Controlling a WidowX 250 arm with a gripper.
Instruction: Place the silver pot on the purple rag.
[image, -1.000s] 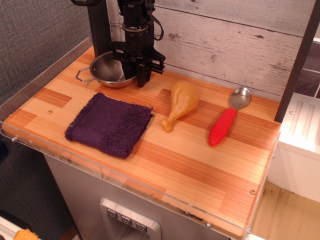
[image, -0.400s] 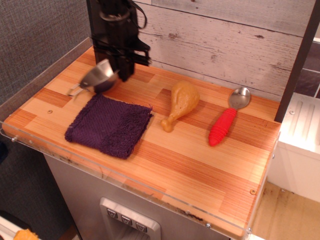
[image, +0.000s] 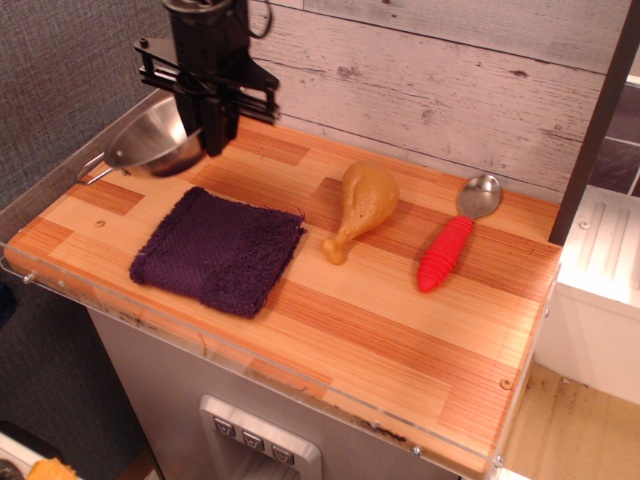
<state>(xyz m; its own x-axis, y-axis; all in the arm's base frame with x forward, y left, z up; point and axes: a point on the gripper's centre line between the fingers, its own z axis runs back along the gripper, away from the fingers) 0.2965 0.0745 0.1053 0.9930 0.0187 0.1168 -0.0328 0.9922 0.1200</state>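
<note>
1. Silver pot (image: 152, 138) hangs tilted in the air in the only view, observation.image, at about ten o'clock on the bench (image: 400, 330). Its open side is turned toward the camera and one thin wire handle points down and to the left.
2. The hand (image: 212, 135) is clenched on the pot's right rim. Because the grip is at the edge and not over the middle, I judge that the bowl's weight tips it sideways.
3. The purple rag (image: 220, 250) lies flat on the wood at about eight o'clock, below and to the right of the pot and apart from it. Nothing rests on it, so the goal spot is free.
4. By my reading the carry is under way and the placing is not yet done. The pot sits high and to the ten o'clock side of the rag, so it needs to travel toward four o'clock and then come down.
5. A toy chicken drumstick (image: 362, 207) lies near the middle of the bench, just past the rag's right edge, and a spoon with a red ribbed handle (image: 455, 240) lies at about three o'clock. Both are outside the likely path.
6. One risk I see is that a tilted pot set down rim first could rock or drag the cloth, so levelling it before release seems wise.
</note>
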